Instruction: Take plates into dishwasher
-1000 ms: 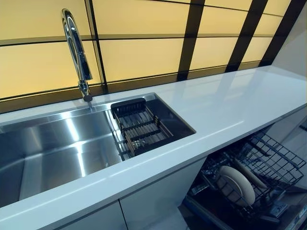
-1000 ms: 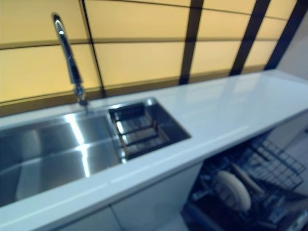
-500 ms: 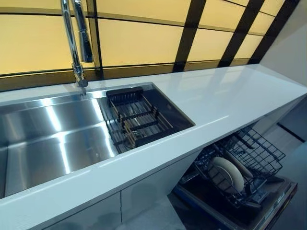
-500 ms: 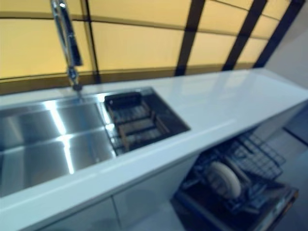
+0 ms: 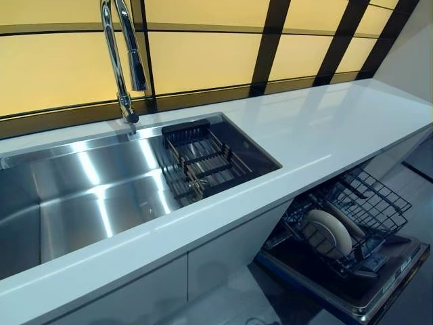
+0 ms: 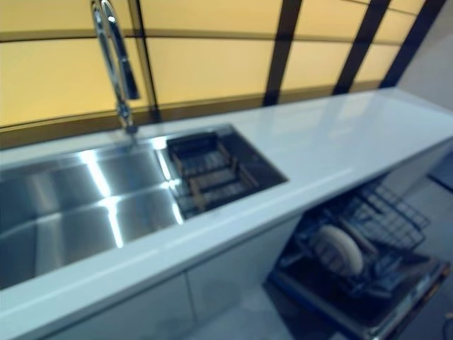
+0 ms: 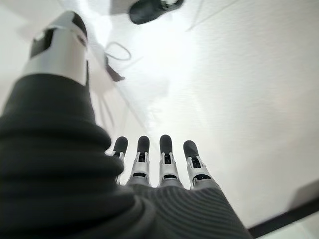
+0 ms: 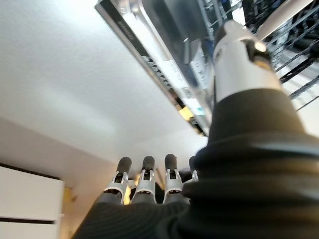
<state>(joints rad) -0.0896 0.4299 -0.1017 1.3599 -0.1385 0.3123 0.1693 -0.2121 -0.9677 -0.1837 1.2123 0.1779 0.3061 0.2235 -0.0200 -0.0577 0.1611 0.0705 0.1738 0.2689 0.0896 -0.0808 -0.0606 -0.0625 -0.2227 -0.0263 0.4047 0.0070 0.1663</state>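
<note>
Fingers (image 7: 167, 149) of the left hand (image 7: 149, 199) hang straight and empty, as do the right hand (image 8: 149, 199) fingers (image 8: 144, 172); neither holds anything, suggesting no plate is being carried; two plates stand upright in the open dishwasher rack (image 5: 365, 217) below the white bench (image 5: 304, 142).

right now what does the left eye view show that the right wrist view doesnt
The left eye view shows the sink, the faucet, the dark drain rack in the sink, the white counter, and two plates standing in the wire rack.

Only the right wrist view shows the right hand, its fingers relaxed and holding nothing, hanging by the floor.

Both show the open dishwasher with its pulled-out wire rack.
</note>
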